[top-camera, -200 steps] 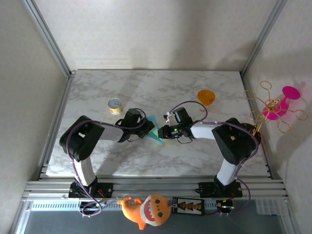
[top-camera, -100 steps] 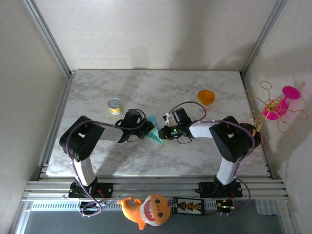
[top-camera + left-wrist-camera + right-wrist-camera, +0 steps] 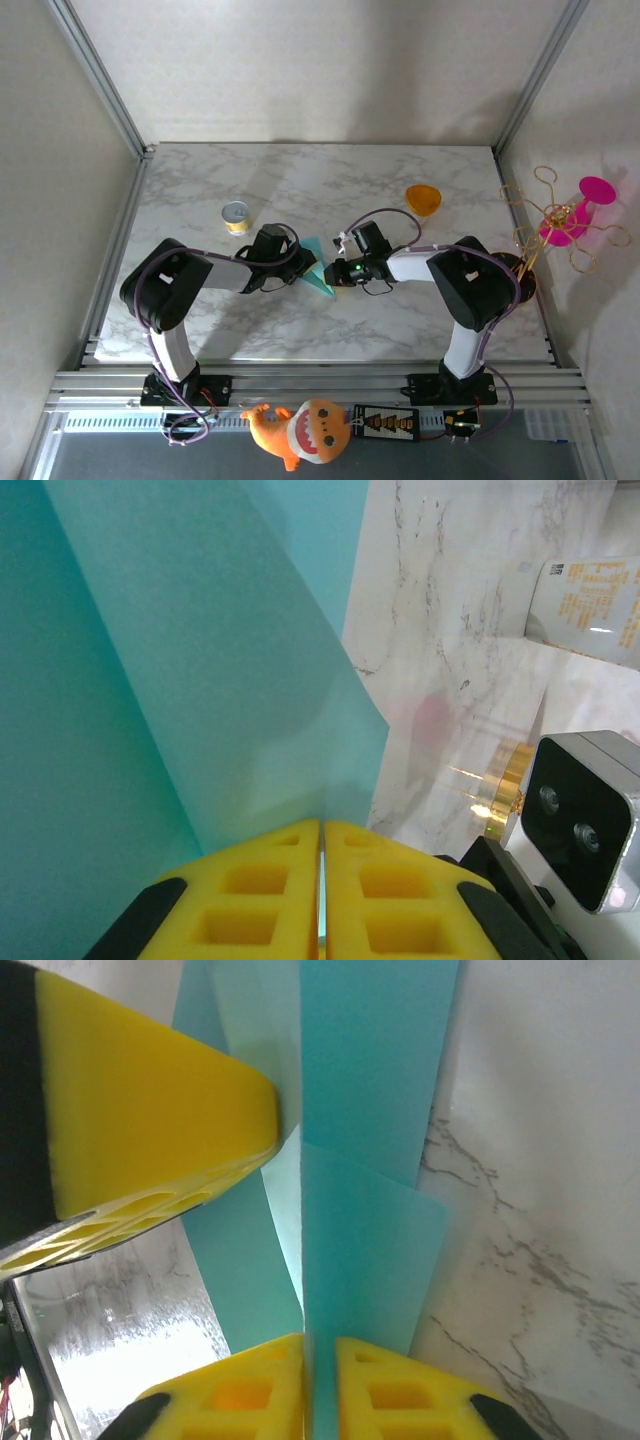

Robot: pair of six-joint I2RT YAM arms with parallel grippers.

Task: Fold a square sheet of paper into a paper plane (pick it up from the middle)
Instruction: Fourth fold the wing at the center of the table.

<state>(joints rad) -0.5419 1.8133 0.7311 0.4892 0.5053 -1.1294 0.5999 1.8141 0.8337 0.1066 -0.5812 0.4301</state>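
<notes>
1. The left arm (image 3: 180, 285) rises from its base at the table's (image 3: 400, 325) near edge. It bends at a raised elbow, and its forearm reaches low and rightward to the table's middle.
2. A small yellow can (image 3: 236, 217) stands upright behind that forearm, apart from it.
3. The left fingers (image 3: 260, 890) are clenched. In the left wrist view their yellow pads press together with a thin edge of the teal paper (image 3: 200, 680) caught between them.
4. The teal paper (image 3: 322, 280) sits at the table's middle, between the two wrists. It is folded into overlapping flaps and narrows to a point towards the near edge. Whether it rests on the marble or hangs just above it cannot be told.
5. The right fingers (image 3: 400, 1390) are slightly open around the paper's (image 3: 370, 1110) opposite side, with a layer running down between their pads. A left pad (image 3: 150, 1110) touches the paper just beside them.
6. The right arm (image 3: 470, 285) mirrors the left, elbow raised and forearm reaching leftward and low.
7. An orange cup (image 3: 423, 199) lies behind it, well apart.
</notes>
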